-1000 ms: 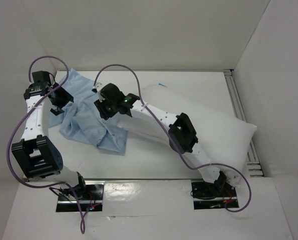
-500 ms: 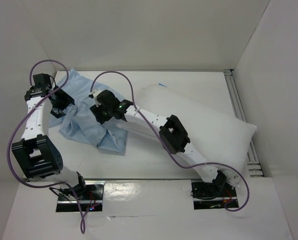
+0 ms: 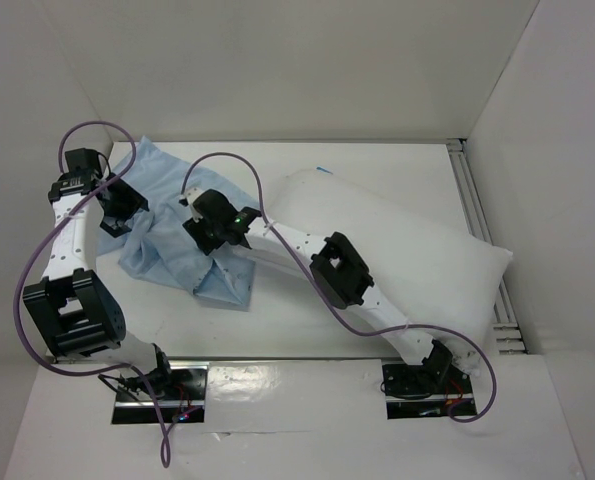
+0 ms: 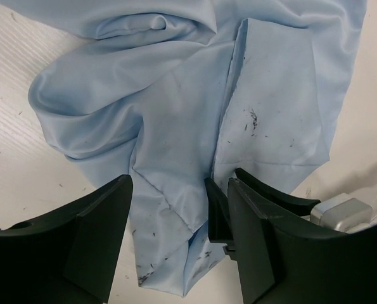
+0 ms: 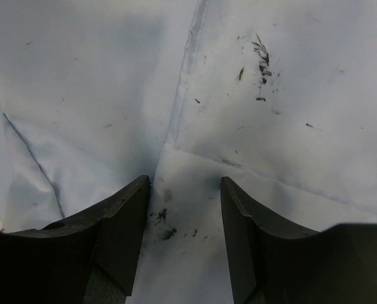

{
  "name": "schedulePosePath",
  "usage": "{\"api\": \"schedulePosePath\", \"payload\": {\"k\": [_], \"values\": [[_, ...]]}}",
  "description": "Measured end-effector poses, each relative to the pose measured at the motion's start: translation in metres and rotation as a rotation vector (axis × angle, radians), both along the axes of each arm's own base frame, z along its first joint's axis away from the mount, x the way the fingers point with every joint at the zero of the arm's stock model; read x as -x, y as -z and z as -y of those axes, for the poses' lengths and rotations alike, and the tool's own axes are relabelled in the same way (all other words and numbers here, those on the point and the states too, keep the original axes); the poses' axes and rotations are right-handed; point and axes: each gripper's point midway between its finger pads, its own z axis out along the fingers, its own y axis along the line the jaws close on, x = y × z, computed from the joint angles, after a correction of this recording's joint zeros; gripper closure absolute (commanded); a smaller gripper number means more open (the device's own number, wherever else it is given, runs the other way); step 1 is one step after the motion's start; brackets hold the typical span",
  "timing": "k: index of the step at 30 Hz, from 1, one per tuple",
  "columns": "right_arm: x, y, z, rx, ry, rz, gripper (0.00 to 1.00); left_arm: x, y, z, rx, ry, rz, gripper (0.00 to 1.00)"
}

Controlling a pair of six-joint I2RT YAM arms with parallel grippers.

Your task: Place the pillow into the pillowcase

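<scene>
Pillow lies outside the crumpled pillowcase; left jaws wide, right jaws half-open, both empty above its cloth.

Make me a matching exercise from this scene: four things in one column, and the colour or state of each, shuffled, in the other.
1 pillow
2 pillowcase
3 left hand
4 right hand

A light blue, wrinkled
B open, over the pillowcase's left part
C white, plump
D open, over the pillowcase's right part

Pairs: 1C, 2A, 3B, 4D
</scene>
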Motion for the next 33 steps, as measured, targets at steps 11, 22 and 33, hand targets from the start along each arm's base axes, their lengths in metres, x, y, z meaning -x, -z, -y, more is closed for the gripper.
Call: {"api": "schedulePosePath", "payload": {"k": [11,22,33], "values": [[-0.001,0.001,-0.001,-0.001,-0.004,0.006,0.65,0.000,0.001,0.002,0.008,0.006,0.000,0.26],[0.000,0.001,-0.001,0.000,-0.005,0.008,0.95,-0.001,0.002,0.008,0.038,0.031,0.007,0.26],[-0.009,-0.039,0.002,-0.071,0.019,0.011,1.00,0.004,0.012,0.021,0.087,0.086,-0.008,0.27]]}}
